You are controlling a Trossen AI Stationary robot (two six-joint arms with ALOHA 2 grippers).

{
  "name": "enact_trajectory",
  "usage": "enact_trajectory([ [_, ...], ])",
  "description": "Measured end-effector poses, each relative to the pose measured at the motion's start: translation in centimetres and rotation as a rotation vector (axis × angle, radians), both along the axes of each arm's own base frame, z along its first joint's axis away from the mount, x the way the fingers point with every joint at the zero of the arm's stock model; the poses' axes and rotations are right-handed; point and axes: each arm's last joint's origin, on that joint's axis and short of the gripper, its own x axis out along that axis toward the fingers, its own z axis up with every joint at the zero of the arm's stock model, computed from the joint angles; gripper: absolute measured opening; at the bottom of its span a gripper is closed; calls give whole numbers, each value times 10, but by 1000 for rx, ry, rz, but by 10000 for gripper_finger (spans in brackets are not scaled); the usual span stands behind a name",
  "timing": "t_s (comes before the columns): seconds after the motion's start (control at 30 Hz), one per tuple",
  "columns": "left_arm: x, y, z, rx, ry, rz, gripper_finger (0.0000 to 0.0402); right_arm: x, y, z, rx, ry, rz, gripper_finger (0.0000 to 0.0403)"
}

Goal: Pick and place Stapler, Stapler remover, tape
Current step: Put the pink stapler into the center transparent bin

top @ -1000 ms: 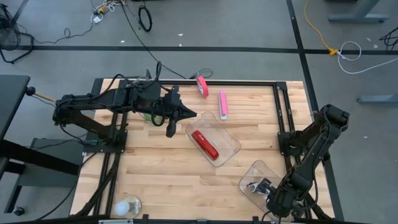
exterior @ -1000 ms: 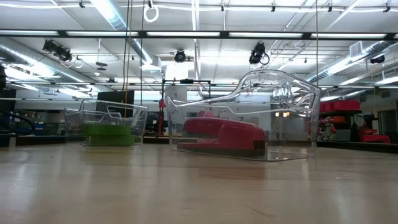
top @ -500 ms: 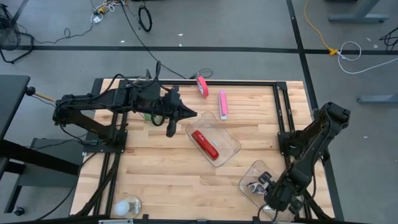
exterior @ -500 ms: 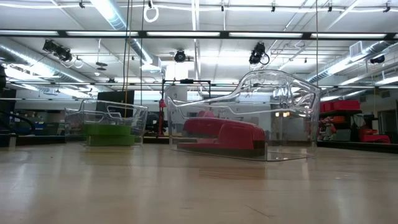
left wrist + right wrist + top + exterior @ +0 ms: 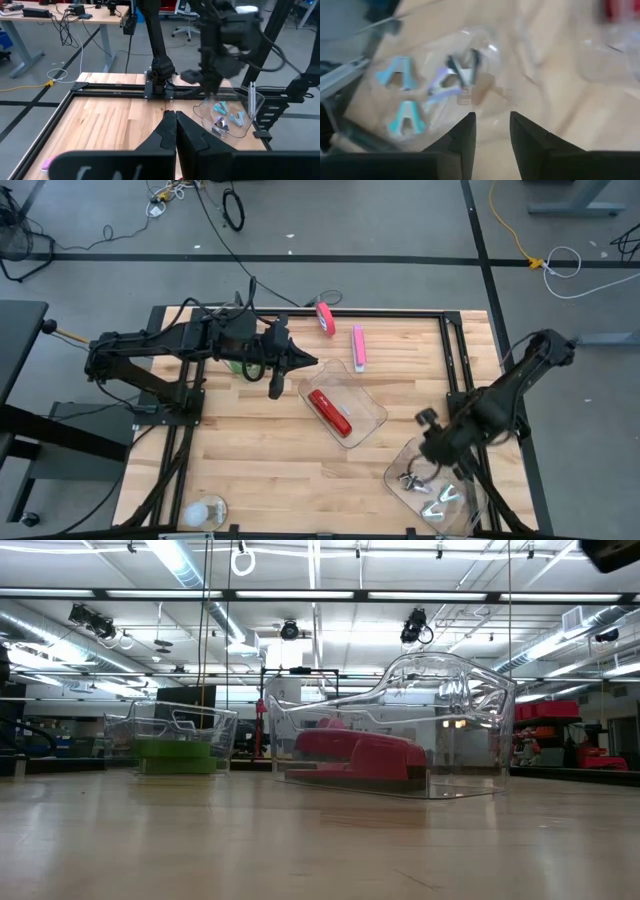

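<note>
Two arms in the high view. Left tool (image 5: 308,363) sits over the worktop's (image 5: 260,450) far-middle, just beside the far-left corner of the centre clear tray (image 5: 372,412); red stapler (image 5: 329,412) lies inside that tray. Right tool (image 5: 428,448) is above the clear tray at the near-right corner (image 5: 400,470), which holds staple removers (image 5: 412,478). Pink tape dispenser (image 5: 326,318) rests on the far edge, pink stick (image 5: 358,346) just inside it.

Low view: red stapler (image 5: 360,758) inside the clear tray (image 5: 470,700), mid-worktop. Second clear tray (image 5: 215,725) farther left holds something green (image 5: 176,756).

Left wrist view: left tool (image 5: 175,125) fingers pressed together, nothing between them. Beyond it, right arm (image 5: 225,35) hangs over the remover tray (image 5: 252,107).

Right wrist view: right tool (image 5: 492,131) fingers stand a narrow gap apart, empty. Blue and dark staple removers (image 5: 402,70) lie in the tray (image 5: 485,45) below.
</note>
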Motion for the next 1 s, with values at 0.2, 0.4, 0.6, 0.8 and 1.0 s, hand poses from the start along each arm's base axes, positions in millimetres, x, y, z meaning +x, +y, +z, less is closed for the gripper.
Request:
enact_trajectory([
  [0.2,-2,0,2,7,-7,-2,1,0,-35,13,-24,-66,-110,121],
  [0.4,-2,0,3,3,-11,11,1,9,-63,19,-71,-137,-258,121],
  [0.6,-2,2,3,16,-11,78,5,24,-89,22,-85,-208,-420,121],
  [0.8,-2,2,3,15,-12,84,18,41,-116,30,-80,-359,-499,121],
  [1.0,-2,2,3,-14,-14,93,20,54,-145,40,-22,-506,-639,121],
])
